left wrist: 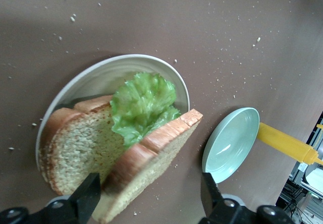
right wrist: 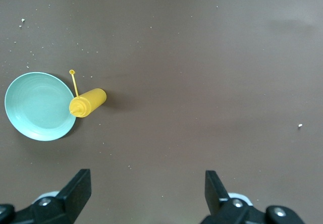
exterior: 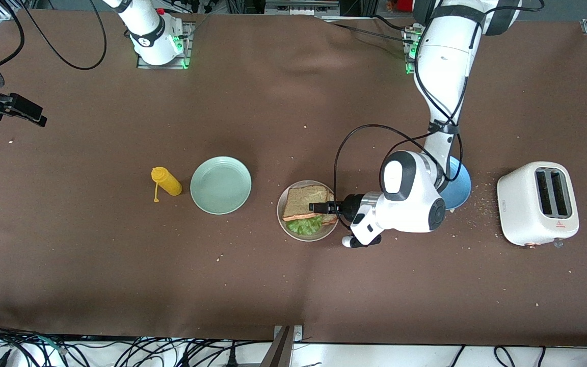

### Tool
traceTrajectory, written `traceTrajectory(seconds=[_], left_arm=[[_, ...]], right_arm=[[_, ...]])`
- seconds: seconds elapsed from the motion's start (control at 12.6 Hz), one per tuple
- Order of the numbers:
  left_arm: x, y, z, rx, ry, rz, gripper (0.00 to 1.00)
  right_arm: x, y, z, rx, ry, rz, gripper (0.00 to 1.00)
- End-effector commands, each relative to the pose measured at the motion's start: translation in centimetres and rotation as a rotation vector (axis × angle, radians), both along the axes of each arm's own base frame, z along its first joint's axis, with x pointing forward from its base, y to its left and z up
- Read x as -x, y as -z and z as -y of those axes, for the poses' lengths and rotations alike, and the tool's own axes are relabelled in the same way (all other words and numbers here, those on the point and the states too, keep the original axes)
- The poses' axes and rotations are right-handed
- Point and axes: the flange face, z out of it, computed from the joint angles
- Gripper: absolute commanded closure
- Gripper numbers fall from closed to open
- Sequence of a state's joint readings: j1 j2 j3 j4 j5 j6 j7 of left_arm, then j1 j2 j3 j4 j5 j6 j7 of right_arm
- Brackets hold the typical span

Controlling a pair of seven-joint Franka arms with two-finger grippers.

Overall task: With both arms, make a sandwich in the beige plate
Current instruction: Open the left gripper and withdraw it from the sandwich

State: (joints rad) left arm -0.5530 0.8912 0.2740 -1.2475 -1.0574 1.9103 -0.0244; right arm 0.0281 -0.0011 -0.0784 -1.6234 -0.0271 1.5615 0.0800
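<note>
Two bread slices are seen in the front view, stacked on the beige plate (exterior: 283, 222) near the middle of the table, a little toward the edge closest to the front camera. Green lettuce (exterior: 304, 225) pokes out from under the top bread slice (exterior: 305, 200). The left gripper (exterior: 319, 207) is held low over the plate, at the side of the sandwich toward the left arm's end of the table. A mint-green plate (exterior: 220, 184) and a yellow bottle (exterior: 166, 181) are laid toward the right arm's end, and a white toaster (exterior: 538, 203) is set near the left arm's end. The right gripper (exterior: 16, 108) is kept waiting over the table edge at the right arm's end.

In the left wrist view, the top bread slice (left wrist: 146, 161) is seen tilted, one edge raised, between the spread fingers (left wrist: 88, 193). It seems not to be touched by them, though this part is hard to see. The lettuce (left wrist: 144, 105) is laid on the bottom bread slice (left wrist: 75, 151).

In the right wrist view, the right gripper's jaws are spread wide over bare table, with nothing held.

Trouble could come if the tilted slice is bumped by a finger: it could be slid off the lettuce, or the lettuce could be dragged off the plate.
</note>
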Motion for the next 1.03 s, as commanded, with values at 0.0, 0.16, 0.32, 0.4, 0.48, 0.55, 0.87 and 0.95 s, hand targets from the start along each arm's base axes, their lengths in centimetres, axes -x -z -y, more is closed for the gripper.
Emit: traceTrajectory(seconds=[0.0, 0.16, 0.32, 0.4, 0.48, 0.55, 0.87, 0.95], left_arm=[[-1.6, -0.6, -4.3, -0.037, -0.030, 0.025, 0.01], [-3.0, -0.9, -9.0, -0.094, -0.047, 0.033, 0.00], [-4.0, -1.7, -13.0, -0.164, -0.049, 0.055, 0.00], [-4.6, -2.8, -15.0, -0.188, -0.060, 0.073, 0.00], [-5.0, -3.5, -16.9, -0.218, -0.066, 0.084, 0.00], [-5.2, -4.3, -19.2, -0.266, -0.057, 0.093, 0.00], [-5.2, -5.1, -24.4, -0.417, -0.005, 0.089, 0.00], [-5.0, -5.0, -24.9, -0.415, -0.005, 0.073, 0.00]], right_arm=[[0.8, -0.3, -0.1, -0.019, -0.007, 0.005, 0.00], [0.8, -0.3, -0.2, -0.019, -0.008, 0.005, 0.00], [0.8, -0.3, -0.4, -0.018, -0.011, 0.006, 0.00], [0.8, -0.4, -0.4, -0.018, -0.011, 0.008, 0.00], [0.7, -0.4, -0.4, -0.018, -0.012, 0.012, 0.00], [0.7, -0.4, -0.4, -0.018, -0.011, 0.011, 0.00], [0.7, -0.3, -0.4, -0.018, -0.011, 0.006, 0.00], [0.7, -0.3, -0.5, -0.018, -0.013, 0.006, 0.00]])
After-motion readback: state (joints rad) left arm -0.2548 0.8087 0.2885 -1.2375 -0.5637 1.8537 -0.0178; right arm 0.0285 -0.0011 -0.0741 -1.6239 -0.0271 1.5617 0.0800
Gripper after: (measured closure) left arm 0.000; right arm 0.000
